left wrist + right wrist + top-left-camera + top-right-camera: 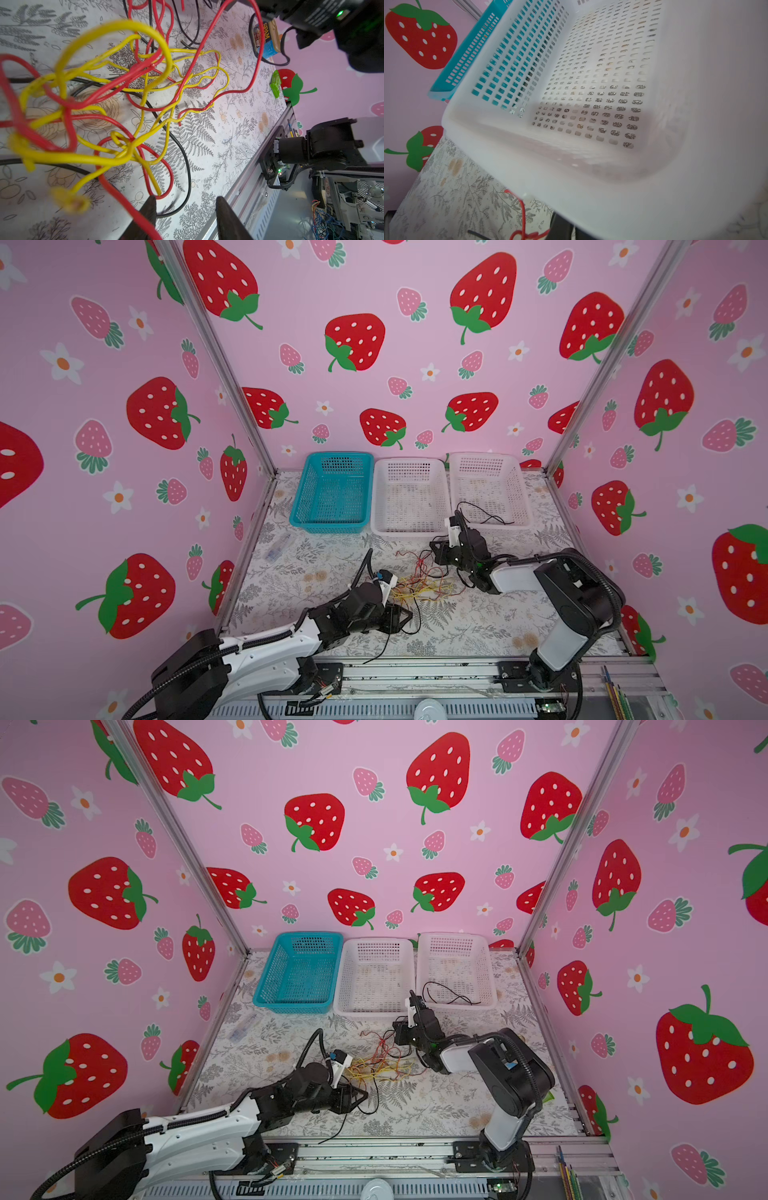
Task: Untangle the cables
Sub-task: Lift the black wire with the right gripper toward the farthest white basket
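Observation:
A tangle of red and yellow cables (419, 585) lies mid-table in both top views (380, 1067), with black ones running through it. My left gripper (404, 616) sits at the tangle's near edge. In the left wrist view it (187, 209) stands open. A black cable (188, 166) curves between its fingers, and a red cable crosses one finger. My right gripper (436, 549) is at the tangle's far right, by the baskets. Its dark fingers (560, 227) are shut, with a red cable (522, 214) right beside them. Whether it is pinched is hidden. Another black cable (484, 514) lies in the right white basket (519, 489).
A teal basket (299, 497) and a middle white basket (376, 497) stand along the back wall. A small clear object (277, 547) lies at the table's left. A SPAM can (267, 39) and a green item (276, 83) sit near the right arm. A metal rail (415, 672) runs along the front edge.

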`<action>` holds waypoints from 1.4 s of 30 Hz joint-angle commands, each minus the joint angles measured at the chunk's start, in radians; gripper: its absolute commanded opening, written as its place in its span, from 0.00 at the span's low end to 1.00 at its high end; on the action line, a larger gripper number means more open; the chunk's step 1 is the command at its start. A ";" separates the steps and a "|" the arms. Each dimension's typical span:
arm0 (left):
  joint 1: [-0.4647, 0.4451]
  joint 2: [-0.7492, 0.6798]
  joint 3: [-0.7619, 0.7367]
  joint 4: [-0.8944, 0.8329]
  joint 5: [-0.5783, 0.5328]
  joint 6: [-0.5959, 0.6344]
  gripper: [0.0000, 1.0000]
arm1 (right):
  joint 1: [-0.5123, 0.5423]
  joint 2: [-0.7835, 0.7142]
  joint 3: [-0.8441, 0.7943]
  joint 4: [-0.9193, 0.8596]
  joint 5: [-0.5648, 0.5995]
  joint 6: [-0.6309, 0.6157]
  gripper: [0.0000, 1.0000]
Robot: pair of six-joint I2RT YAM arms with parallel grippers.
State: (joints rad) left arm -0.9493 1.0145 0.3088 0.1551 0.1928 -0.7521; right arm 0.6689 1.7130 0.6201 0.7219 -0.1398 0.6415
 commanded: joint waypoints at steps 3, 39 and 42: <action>-0.005 -0.025 -0.002 -0.041 0.002 0.031 0.00 | -0.008 -0.063 -0.052 0.085 -0.008 -0.011 0.00; 0.061 0.170 0.088 -0.139 -0.161 0.011 0.00 | -0.007 -0.715 0.773 -1.035 0.188 -0.318 0.00; 0.061 0.198 0.103 -0.126 -0.148 0.015 0.00 | -0.008 -0.639 0.951 -1.118 0.225 -0.349 0.00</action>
State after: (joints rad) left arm -0.8936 1.1912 0.3695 0.0261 0.0525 -0.7475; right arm 0.6647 1.0233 1.4597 -0.2661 0.0353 0.3454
